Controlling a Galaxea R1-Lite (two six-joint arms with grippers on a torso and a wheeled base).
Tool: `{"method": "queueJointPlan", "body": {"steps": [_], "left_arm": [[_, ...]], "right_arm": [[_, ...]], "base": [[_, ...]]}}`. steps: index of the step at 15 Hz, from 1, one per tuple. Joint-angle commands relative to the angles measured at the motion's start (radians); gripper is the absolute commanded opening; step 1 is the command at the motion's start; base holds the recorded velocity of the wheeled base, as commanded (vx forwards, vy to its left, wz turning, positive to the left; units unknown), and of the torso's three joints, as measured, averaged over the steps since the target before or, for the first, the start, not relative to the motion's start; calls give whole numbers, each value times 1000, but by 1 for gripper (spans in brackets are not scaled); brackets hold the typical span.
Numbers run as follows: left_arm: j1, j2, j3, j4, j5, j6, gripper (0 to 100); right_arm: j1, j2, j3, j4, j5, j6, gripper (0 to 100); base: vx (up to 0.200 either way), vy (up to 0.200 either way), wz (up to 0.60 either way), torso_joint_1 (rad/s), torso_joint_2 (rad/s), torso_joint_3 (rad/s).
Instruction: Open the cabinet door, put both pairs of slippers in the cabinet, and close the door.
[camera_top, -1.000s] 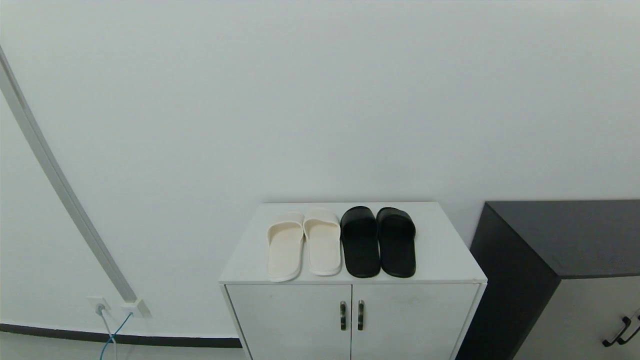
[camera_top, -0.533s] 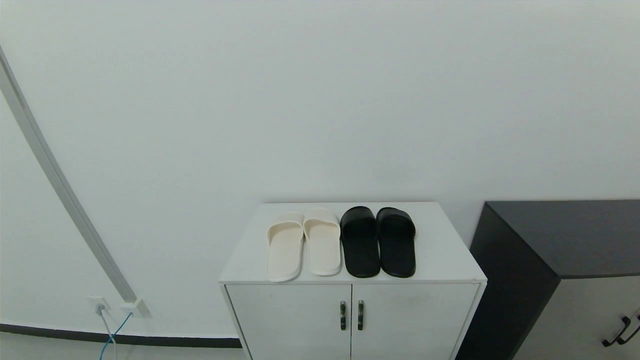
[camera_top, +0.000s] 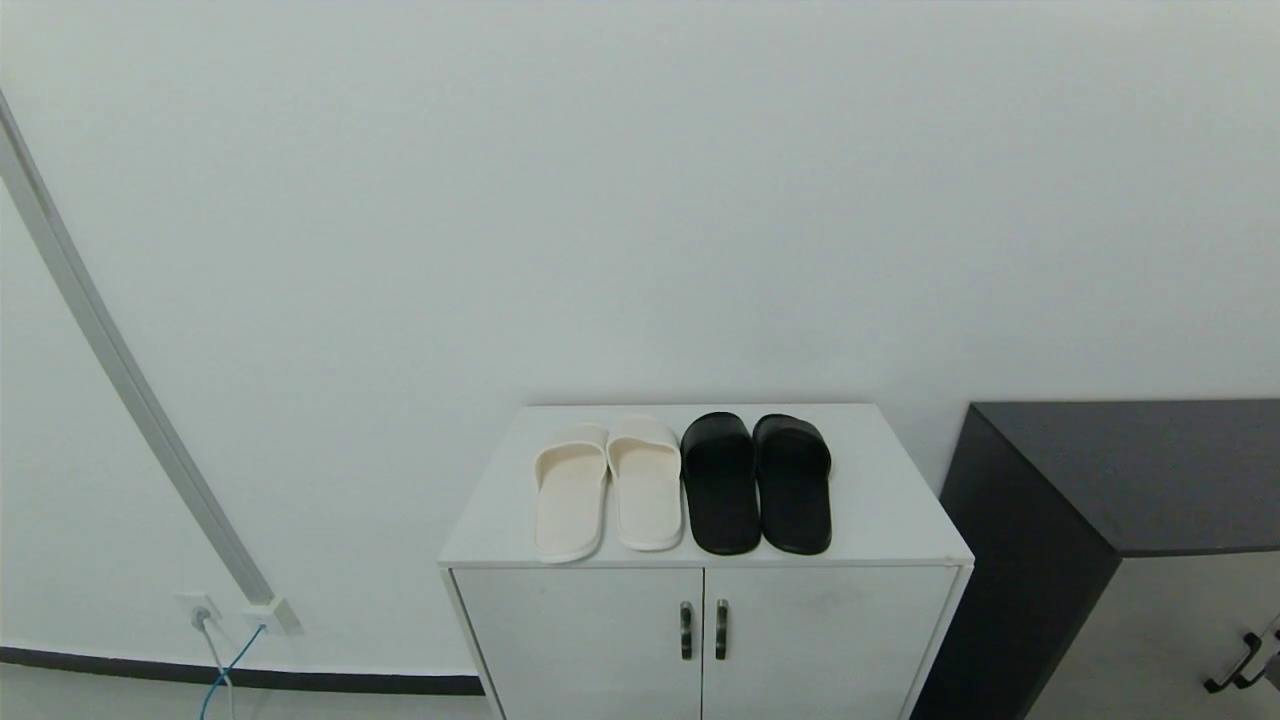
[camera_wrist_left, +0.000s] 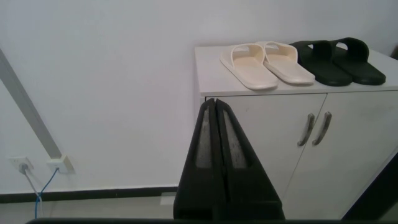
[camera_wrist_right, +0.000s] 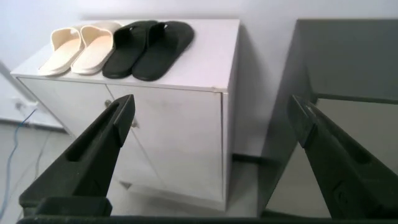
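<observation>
Cabinet doors (camera_top: 580, 640) shut. Left gripper (camera_wrist_left: 216, 103) closed, right gripper (camera_wrist_right: 211, 102) wide open: best pinch a handle (camera_top: 721, 630), 6 o'clock of slippers (camera_top: 683, 485), pull along door arc.

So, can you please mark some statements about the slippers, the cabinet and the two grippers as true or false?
1. The cream slippers and the black slippers lie on top of the white cabinet. True.
2. The cabinet stands open. False: both doors are shut.
3. The black slippers lie on the robot's left of the cream slippers. False: they lie on the right of them.
4. The left gripper is shut and holds nothing. True.
5. The right gripper is shut too. False: it is wide open and empty.
</observation>
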Motion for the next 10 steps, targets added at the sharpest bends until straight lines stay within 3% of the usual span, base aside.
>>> {"method": "queueJointPlan", "body": {"steps": [1, 3, 5, 10], "left_arm": [[0, 0, 0, 0, 0, -1, 0], [0, 0, -2, 0, 0, -1, 0], [0, 0, 0, 0, 0, -2, 0], [0, 0, -2, 0, 1, -4, 0]], "right_arm": [[187, 355, -65, -138, -73, 40, 100], [377, 474, -75, -260, -235, 113, 100], [507, 589, -134, -333, -344, 164, 100], [593, 830, -331, -336, -361, 204, 100]], "base": [[0, 0, 0, 0, 0, 0], [0, 0, 0, 0, 0, 0], [0, 0, 0, 0, 0, 0], [0, 0, 0, 0, 0, 0]]}}
